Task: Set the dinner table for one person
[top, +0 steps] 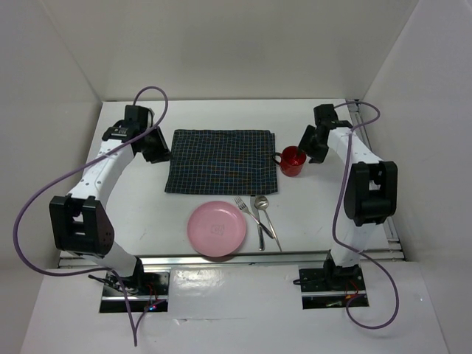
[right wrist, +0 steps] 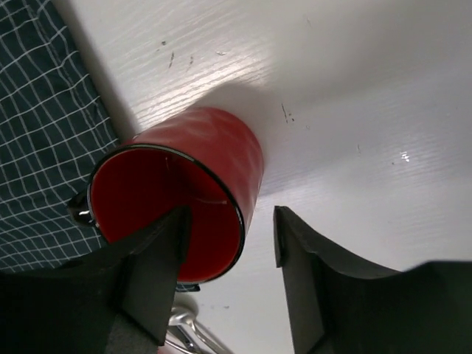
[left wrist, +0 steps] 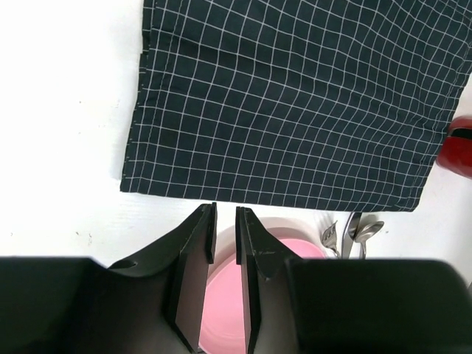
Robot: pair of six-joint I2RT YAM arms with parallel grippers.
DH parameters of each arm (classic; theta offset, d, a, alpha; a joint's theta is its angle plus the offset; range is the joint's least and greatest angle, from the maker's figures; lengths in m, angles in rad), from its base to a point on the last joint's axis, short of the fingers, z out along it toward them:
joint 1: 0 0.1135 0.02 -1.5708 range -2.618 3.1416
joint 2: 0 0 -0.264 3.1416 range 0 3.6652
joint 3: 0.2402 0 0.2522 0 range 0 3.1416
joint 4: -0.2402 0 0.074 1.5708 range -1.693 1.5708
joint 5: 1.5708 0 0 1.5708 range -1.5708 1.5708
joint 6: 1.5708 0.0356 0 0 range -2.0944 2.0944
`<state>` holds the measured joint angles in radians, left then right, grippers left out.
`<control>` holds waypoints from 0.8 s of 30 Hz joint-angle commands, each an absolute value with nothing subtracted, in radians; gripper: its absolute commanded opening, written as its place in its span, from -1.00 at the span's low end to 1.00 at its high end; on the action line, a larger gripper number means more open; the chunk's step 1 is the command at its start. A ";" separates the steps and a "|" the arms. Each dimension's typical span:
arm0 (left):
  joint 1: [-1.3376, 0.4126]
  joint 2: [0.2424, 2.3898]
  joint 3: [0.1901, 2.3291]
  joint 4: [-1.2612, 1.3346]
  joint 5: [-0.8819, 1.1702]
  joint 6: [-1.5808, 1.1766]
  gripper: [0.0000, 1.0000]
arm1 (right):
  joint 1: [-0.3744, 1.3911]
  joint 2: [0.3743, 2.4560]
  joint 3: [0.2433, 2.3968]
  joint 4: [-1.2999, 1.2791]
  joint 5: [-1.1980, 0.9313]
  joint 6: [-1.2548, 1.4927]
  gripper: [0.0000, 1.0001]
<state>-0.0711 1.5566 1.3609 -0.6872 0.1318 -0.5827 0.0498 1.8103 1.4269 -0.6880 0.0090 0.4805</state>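
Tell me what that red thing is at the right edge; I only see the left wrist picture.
Observer: A red cup, standing upright beside the placemat's right edge.
Visitor: Is the other arm near it?
Observer: The right gripper is open astride its rim, one finger inside, one outside.
Visitor: Is the pink plate whole?
Observer: Yes, the pink plate is a full round, lying on the dinner table itself, nearer the arms than the placemat.

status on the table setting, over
Left gripper nearly shut, empty, beside navy checked cloth placemat. Right gripper open, straddling wall of red cup. Round pink plate, metal fork, metal spoon on white shiny tabletop, off placemat.
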 commanded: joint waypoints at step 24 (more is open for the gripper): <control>-0.106 1.574 1.416 -0.696 0.121 -0.571 -0.36 | 0.199 2.069 1.954 -0.776 0.064 0.280 -1.00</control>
<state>-0.1013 1.5700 1.3712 -0.6949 0.1303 -0.5808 0.1452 1.9797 1.8404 -0.7498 0.0921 0.3599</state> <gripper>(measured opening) 0.322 0.164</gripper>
